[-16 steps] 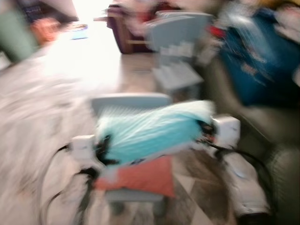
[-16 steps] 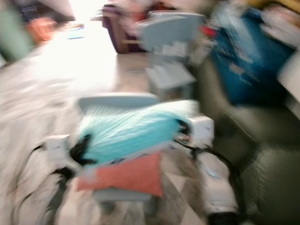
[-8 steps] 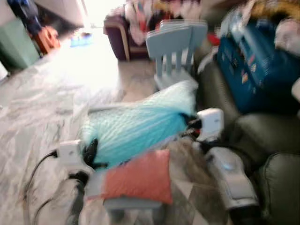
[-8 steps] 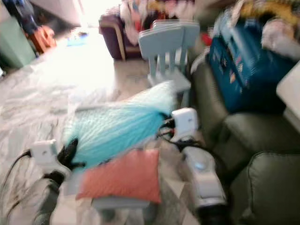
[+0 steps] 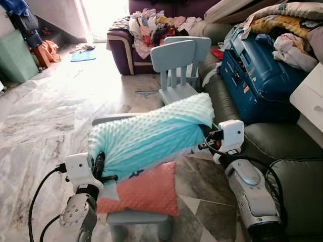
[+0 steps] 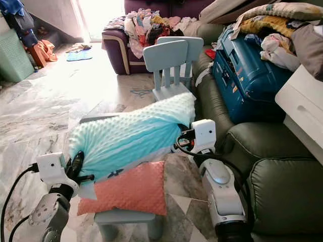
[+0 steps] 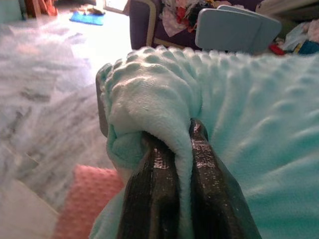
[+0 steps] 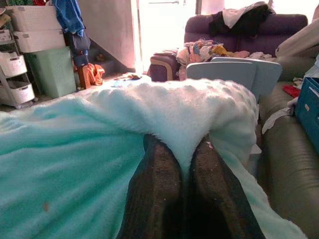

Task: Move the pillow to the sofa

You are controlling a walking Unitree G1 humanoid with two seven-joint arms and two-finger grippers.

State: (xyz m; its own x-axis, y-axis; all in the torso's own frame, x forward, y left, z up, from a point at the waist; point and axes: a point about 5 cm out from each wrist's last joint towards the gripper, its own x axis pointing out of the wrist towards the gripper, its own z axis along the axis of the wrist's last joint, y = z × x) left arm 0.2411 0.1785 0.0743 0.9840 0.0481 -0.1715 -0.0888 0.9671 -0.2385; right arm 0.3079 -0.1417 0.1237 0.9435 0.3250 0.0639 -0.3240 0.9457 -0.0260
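The mint-green pillow (image 5: pixel 151 136), a soft dimpled cushion, was held lifted between the two arms, tilted with its right end higher, above a small pale-blue chair (image 5: pixel 136 217) on which a coral pillow (image 5: pixel 144 191) lay. The left gripper (image 7: pixel 172 164) was clamped tight on a bunched fold at the pillow's left end, plush squeezed between its fingers (image 7: pixel 149 199). The right gripper (image 8: pixel 187 164) was likewise pinched hard on the fabric of the opposite end, its fingers nearly meeting. A second pale-blue chair (image 5: pixel 174 60) stood just behind the pillow, with marble floor (image 5: pixel 45 116) to the left. The olive-green sofa (image 5: pixel 282 151) lay to the robot's right, near the right arm, bearing a blue suitcase (image 5: pixel 257 75) and heaped clothes farther along; its near cushion looked free. Judged from this: grasp and lift were complete; carrying the pillow rightward over the sofa, lowering and releasing it remained
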